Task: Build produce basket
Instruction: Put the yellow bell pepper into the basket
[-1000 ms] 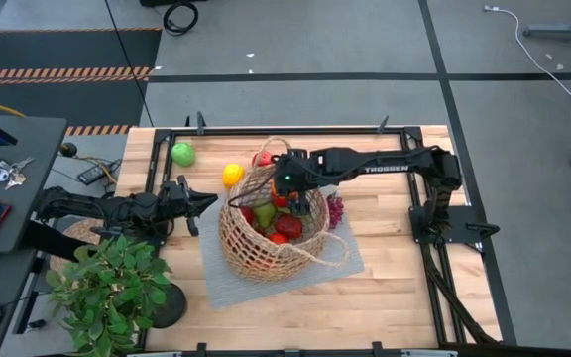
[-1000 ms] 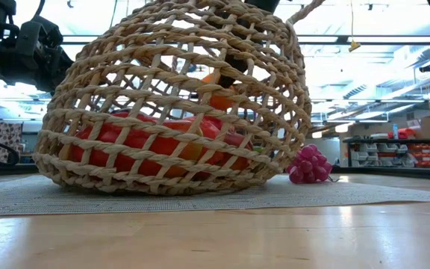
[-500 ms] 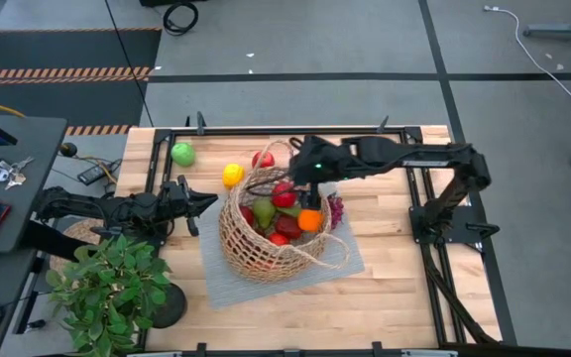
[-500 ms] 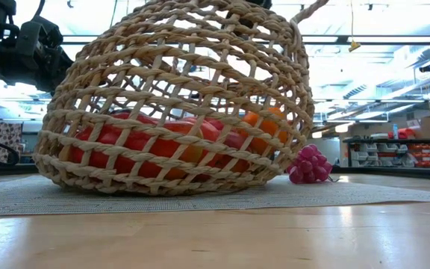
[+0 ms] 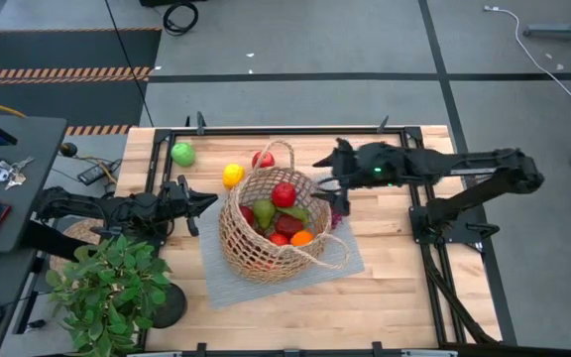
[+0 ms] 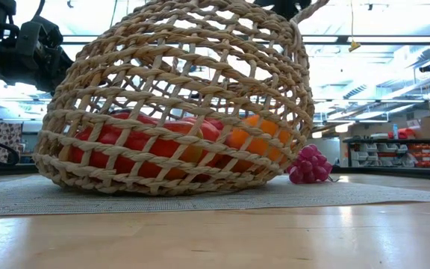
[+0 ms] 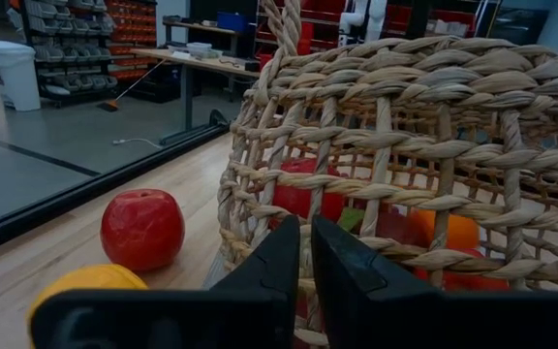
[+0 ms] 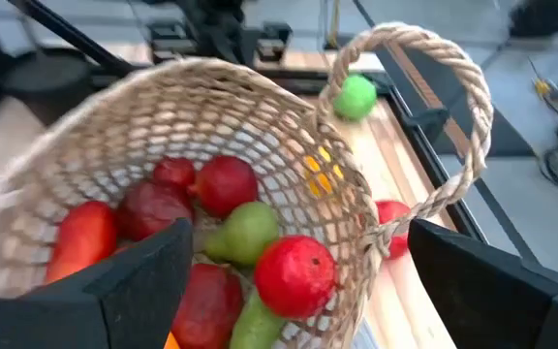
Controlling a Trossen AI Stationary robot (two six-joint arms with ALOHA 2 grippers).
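Observation:
The tan wicker basket [image 5: 266, 253] [image 6: 178, 97] sits tilted on a grey mat [image 5: 337, 263]. It holds red apples [image 5: 284, 194], a green pear [image 5: 264, 211], an orange [image 5: 302, 238] [image 6: 256, 134] and other red pieces. My right gripper [image 5: 321, 162] [image 8: 298, 233] hangs open and empty above the basket's far right rim. My left gripper [image 5: 213, 201] [image 7: 305, 242] is shut, level, with its tips at the basket's left wall [image 7: 434, 116]. On the bare table lie a green apple [image 5: 182, 153], a lemon [image 5: 232, 175], a red apple [image 5: 262, 159] and purple grapes [image 5: 337, 208]. My left gripper points level from the table's left at the basket's left wall [image 7: 260, 204]. Whether its tips touch the wicker, I cannot tell.
A leafy potted plant [image 5: 107, 288] stands at the near left corner, close beside the left arm. One looped handle [image 8: 453, 97] rises at the basket's far side. The grapes [image 6: 308, 164] lie just right of the basket. Bare wood shows along the near and right sides.
My right gripper, down inside the basket with the orange a second ago, has let it go, risen out and drawn back toward the table's right edge. The orange has dropped and settled low against the basket's right near wall.

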